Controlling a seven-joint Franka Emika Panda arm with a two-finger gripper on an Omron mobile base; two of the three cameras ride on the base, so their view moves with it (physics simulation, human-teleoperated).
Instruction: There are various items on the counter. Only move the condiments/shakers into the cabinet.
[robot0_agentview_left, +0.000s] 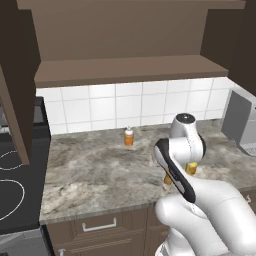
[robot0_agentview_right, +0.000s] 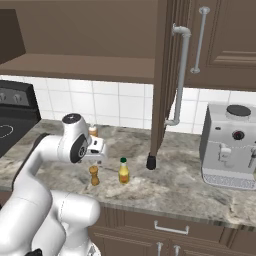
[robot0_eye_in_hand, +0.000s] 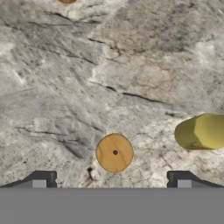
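Gripper (robot0_eye_in_hand: 111, 179) spread wide, nothing between the tips, hanging straight above the wooden shaker (robot0_eye_in_hand: 114, 152). Shaker top seen as a round tan disc, roughly centred between the two fingertips (robot0_eye_in_hand: 43, 178) in the hand view. Standing upright on the counter (robot0_agentview_right: 170, 185), near the front edge.

Yellow bottle (robot0_agentview_right: 123, 171) just beside the shaker, green cap up, also upright. Black shaker (robot0_agentview_right: 151, 161) further along, by the foot of the open cabinet door (robot0_agentview_right: 162, 75). Orange bottle (robot0_agentview_left: 129, 136) back near the tiles, not a condiment by the look of it; to be left alone.

Cabinet (robot0_agentview_left: 125, 70) open above, shelf bare where visible.

Risks, judged from this:
- Yellow bottle close on one side; a wide descent could clip it and tip it over or roll it toward the edge.
- Turned shaker profile narrow and curved; a pinch too high could slip off on the lift.
- Open door hanging low beside the path; a careless swing up to the shelf could strike its edge.
- Shelf high; setting down off-level could topple the shaker.
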